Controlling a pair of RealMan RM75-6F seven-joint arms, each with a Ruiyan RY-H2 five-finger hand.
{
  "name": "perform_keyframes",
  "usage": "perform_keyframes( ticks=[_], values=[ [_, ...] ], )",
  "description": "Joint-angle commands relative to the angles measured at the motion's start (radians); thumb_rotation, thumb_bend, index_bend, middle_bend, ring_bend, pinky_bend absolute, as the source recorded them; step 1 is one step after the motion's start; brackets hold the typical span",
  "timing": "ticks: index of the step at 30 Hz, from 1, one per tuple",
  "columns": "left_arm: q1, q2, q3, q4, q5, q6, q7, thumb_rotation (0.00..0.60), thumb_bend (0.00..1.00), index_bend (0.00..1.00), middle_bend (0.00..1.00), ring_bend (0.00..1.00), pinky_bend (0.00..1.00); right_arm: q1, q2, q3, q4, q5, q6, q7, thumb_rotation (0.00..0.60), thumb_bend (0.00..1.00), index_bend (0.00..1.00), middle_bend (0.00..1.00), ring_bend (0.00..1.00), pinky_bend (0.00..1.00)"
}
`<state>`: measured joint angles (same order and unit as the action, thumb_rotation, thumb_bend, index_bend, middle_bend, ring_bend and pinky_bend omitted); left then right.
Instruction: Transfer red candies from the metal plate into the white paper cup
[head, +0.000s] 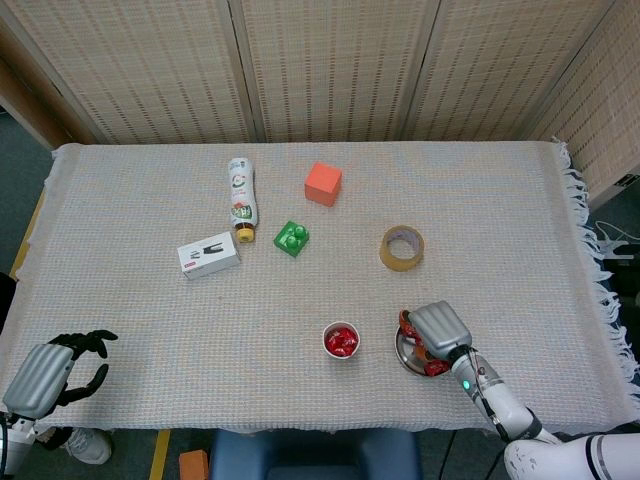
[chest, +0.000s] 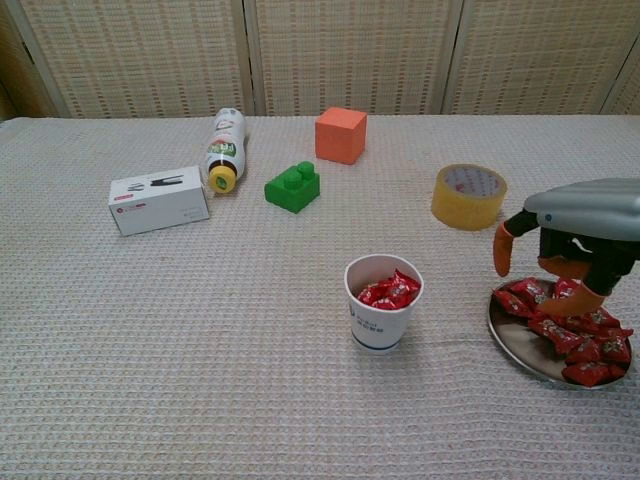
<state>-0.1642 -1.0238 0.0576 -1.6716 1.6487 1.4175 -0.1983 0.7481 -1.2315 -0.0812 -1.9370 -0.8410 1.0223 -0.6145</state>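
On the metal plate (chest: 512, 340) at the near right of the worktop (chest: 200, 320) lie the red candies (chest: 570, 335), heaped and overlapping; my right hand (chest: 575, 240) hangs right over them, fingers (chest: 503, 250) spread and curled downward, the orange tips still above the pile, nothing gripped that I can see; the white paper cup (chest: 381, 305) stands upright just left of the plate, apart from it, with red candies showing above its rim; my left hand (head: 45, 372) hovers over the near left corner of the worktop, fingers apart, holding nothing; further back, a roll of yellow tape (chest: 469, 195) lies flat; beyond that a green brick (chest: 293, 186), an orange cube (chest: 341, 134), a bottle (chest: 224, 148) on its side and a small white box (chest: 159, 200).
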Motion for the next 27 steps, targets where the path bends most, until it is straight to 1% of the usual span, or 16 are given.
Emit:
perform_keyframes(
  ticks=[1,8,13,18,22,27],
  values=[
    [0.0,0.0,-0.001,0.0,-0.003,-0.002,0.0,0.6,0.43,0.3,0.48,0.41,0.41,-0.011,0.0,-0.008,0.028,0.018,-0.008,0.005,0.6,0.21,0.38,0.9,0.79,1.0],
    [-0.001,-0.001,0.0,-0.001,-0.001,-0.002,0.003,0.6,0.43,0.3,0.48,0.41,0.41,-0.019,-0.039,-0.006,0.107,0.046,-0.031,0.013,0.6,0.21,0.38,0.9,0.79,1.0],
    [0.0,-0.001,-0.001,0.0,-0.002,-0.001,0.002,0.6,0.43,0.3,0.48,0.41,0.41,-0.017,-0.079,0.013,0.179,0.045,-0.078,0.054,0.6,0.21,0.41,0.9,0.79,1.0],
    [0.001,-0.001,0.0,0.001,-0.001,0.001,0.0,0.6,0.43,0.3,0.48,0.41,0.41,-0.023,-0.12,0.034,0.248,0.013,-0.084,0.087,0.6,0.21,0.43,0.9,0.79,1.0],
    [0.0,-0.001,0.0,0.001,-0.001,0.0,0.0,0.6,0.43,0.3,0.48,0.41,0.42,-0.027,-0.139,0.043,0.276,0.0,-0.088,0.102,0.6,0.21,0.44,0.9,0.79,1.0],
    [0.0,-0.001,0.0,0.0,-0.001,0.0,0.0,0.6,0.43,0.3,0.48,0.41,0.41,-0.029,-0.145,0.045,0.285,-0.006,-0.095,0.107,0.6,0.21,0.44,0.9,0.79,1.0]
  ],
)
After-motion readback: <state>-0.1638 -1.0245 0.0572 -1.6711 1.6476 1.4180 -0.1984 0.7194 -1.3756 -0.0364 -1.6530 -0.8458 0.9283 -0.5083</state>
